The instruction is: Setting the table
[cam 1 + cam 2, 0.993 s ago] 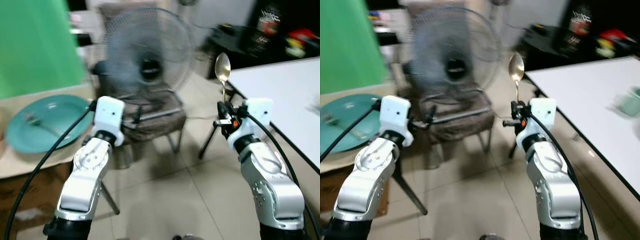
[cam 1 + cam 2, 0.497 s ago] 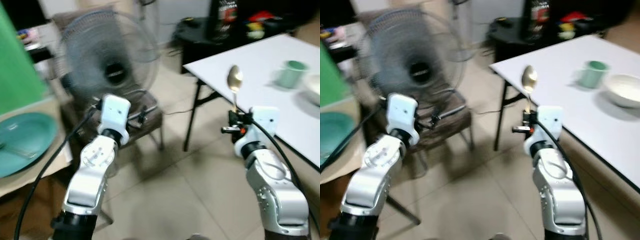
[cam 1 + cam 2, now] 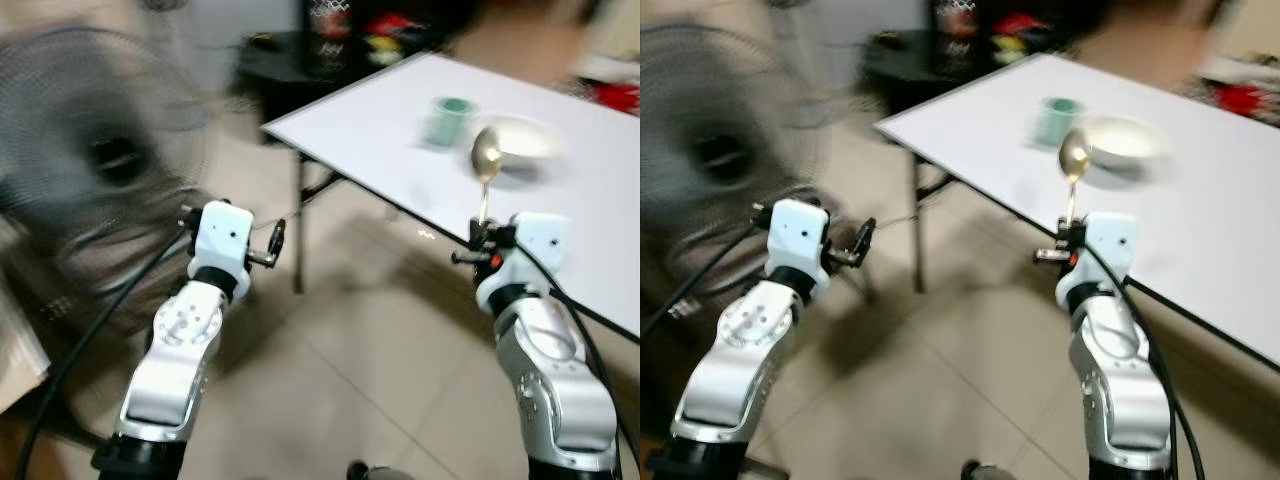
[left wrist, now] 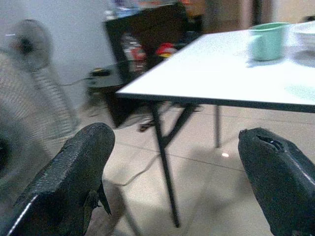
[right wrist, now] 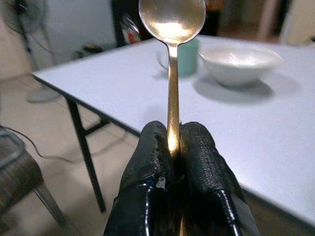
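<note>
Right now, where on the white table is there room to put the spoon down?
The white table is bare along its near edge, in front of the bowl and green cup, and at the corner left of the cup. It gets crowded only where cup and bowl sit side by side. The right gripper holds the spoon upright in its fingers.

1. The left arm [image 3: 170, 350] and right arm [image 3: 550, 370] are silver, rounded metal segments with small dark screw holes.
2. Each wrist carries a white, boxy housing above a black collar.
3. A black cable [image 3: 90, 330] loops along each arm to its wrist.
4. The fingers [image 4: 69, 182] are long, black and rough-textured, with worn, pitted pads.
</note>
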{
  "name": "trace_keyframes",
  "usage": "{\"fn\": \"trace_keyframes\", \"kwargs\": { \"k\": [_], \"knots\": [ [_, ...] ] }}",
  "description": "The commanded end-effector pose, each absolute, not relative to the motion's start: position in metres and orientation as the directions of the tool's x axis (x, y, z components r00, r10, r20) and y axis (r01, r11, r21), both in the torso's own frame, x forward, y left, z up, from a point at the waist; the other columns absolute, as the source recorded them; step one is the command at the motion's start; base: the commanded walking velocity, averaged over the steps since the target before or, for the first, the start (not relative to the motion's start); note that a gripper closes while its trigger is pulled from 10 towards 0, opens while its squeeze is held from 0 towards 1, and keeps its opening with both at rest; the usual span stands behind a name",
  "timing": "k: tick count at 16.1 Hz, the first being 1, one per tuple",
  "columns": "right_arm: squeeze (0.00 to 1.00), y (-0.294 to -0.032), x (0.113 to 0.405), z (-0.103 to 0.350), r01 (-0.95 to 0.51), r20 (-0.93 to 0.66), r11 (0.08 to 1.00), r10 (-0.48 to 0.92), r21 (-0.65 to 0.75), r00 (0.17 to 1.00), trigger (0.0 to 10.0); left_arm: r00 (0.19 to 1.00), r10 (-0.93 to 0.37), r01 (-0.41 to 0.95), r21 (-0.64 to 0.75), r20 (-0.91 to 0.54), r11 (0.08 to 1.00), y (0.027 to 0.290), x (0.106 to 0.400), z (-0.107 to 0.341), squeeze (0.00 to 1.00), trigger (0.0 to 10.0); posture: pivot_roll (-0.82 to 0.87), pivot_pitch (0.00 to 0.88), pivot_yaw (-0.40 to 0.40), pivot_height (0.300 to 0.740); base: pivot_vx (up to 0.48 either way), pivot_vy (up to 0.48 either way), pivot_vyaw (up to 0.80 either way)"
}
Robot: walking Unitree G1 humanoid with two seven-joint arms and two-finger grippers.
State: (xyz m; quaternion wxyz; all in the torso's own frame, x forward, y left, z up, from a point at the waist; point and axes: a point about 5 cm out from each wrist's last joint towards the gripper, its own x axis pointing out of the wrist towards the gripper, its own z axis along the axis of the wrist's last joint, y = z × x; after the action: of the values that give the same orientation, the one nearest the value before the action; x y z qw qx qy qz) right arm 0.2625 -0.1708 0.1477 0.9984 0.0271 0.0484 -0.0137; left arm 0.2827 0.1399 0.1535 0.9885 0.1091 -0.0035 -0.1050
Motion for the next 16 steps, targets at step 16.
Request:
{"fn": "trace_keyframes", "kwargs": {
  "k": [16],
  "knots": [
    [0.00,-0.1668,0.2609,0.1409,0.053,-0.164,0.990,-0.031,0.131,0.986,10.0,0.976,-0.219,0.216,0.239,-0.012,0.947,0.1459,0.2941,0.1611,0.00,10.0,0.05,0.000,0.026,0.740,0.000,0.265,-0.71]
  ]
}}
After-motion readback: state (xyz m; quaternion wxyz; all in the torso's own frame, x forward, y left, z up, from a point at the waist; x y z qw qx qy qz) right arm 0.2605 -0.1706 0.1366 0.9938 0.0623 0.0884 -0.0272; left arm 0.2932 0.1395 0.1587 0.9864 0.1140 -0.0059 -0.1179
